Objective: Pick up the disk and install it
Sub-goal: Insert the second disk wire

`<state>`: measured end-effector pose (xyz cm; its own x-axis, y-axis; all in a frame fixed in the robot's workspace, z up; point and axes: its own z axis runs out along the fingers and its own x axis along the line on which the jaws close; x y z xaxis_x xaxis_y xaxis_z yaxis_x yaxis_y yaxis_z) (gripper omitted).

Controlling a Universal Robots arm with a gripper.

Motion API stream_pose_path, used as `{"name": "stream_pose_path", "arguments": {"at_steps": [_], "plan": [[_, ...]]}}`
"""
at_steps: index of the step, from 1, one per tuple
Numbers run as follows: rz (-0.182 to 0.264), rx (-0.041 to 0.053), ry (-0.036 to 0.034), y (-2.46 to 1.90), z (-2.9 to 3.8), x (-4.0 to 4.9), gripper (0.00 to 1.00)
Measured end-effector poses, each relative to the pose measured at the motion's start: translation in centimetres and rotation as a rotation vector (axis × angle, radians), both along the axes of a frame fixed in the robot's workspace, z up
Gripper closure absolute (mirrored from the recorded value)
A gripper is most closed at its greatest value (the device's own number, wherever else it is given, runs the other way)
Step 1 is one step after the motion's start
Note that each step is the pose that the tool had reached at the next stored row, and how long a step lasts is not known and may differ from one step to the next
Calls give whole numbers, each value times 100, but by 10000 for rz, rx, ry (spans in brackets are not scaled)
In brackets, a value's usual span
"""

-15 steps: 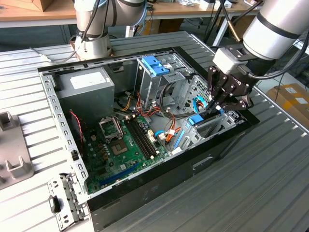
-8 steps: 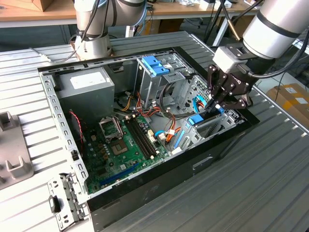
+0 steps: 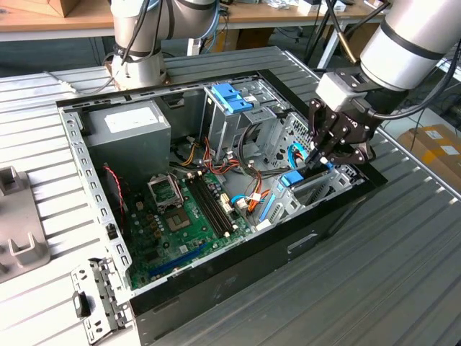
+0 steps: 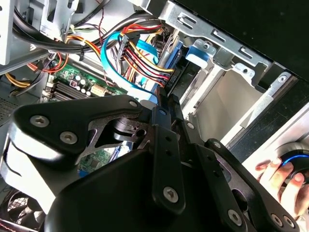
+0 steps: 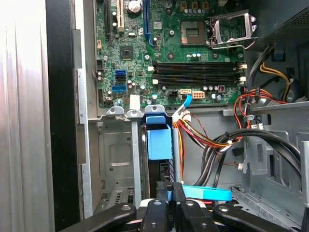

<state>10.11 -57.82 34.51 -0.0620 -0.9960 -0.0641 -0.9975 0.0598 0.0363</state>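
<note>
Gripper [image 3: 322, 153], shut, is at the disk [image 5: 159, 140] — dark body, light-blue carrier — which stands upright within the open computer case [image 3: 238, 249] on a ribbed metal table [image 3: 374, 288].

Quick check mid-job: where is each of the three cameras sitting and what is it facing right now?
Exterior view: off the arm, above, looking down into the open computer case; the arm and gripper reach to the disk in its bay.
First wrist view: on the arm, facing along the gripper over the disk to the motherboard.
Second wrist view: on the arm, behind the gripper linkage, facing cables; a person's hand shows.
Shared: both wrist views show gripper and motherboard.
</note>
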Motion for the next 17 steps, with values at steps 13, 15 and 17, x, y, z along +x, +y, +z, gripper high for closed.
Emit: {"name": "stream_pose_path", "arguments": {"at_steps": [13,15,17], "plan": [[32,11,0,-1,22,4,84],[35,16,0,0,27,5,84],[42,44,0,0,29,5,84]]}}
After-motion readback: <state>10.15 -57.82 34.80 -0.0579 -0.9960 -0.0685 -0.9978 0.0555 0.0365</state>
